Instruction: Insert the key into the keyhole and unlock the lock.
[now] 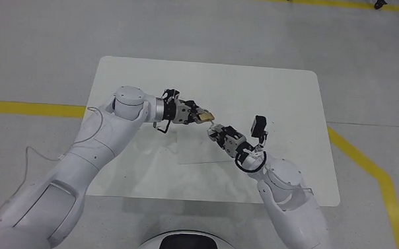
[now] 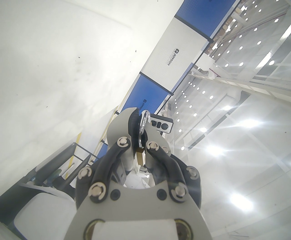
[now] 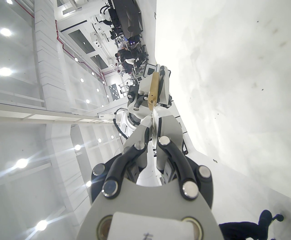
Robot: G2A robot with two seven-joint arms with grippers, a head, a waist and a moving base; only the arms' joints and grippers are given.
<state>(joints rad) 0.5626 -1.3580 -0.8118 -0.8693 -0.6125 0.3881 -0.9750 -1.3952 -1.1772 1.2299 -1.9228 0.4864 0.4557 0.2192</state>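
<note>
**Key presented to padlock, both held above the white surface.**

My left pincer is closed firmly on the brass padlock. The silver shackle shows between its fingertips, and the end of the body with the keyhole is turned toward my other arm. My right pincer is closed on the head of the silver key, with the blade pointing out past the fingertips. In the right wrist view the blade tip lies at or just beside the keyhole, and I cannot tell whether it has entered. In the top view the two pincers stand near each other over the middle of the surface, and neither lock nor key rests on it.

**Step in hand, as I judge it: insertion.**

- The left arm should act as a fixed vice, and only the right should travel.
- I would bring the blade's long axis in line with the lock body and its flat in line with the slot, then advance slowly along that axis.
- If it resists, I would withdraw slightly and re-aim rather than push, since side load could swing the padlock in its grip or let the key slip between my pads.
- The blade should seat fully before any turn.
- The turn should be a pure roll about the key's axis, with the left grip resisting the twist.
</note>
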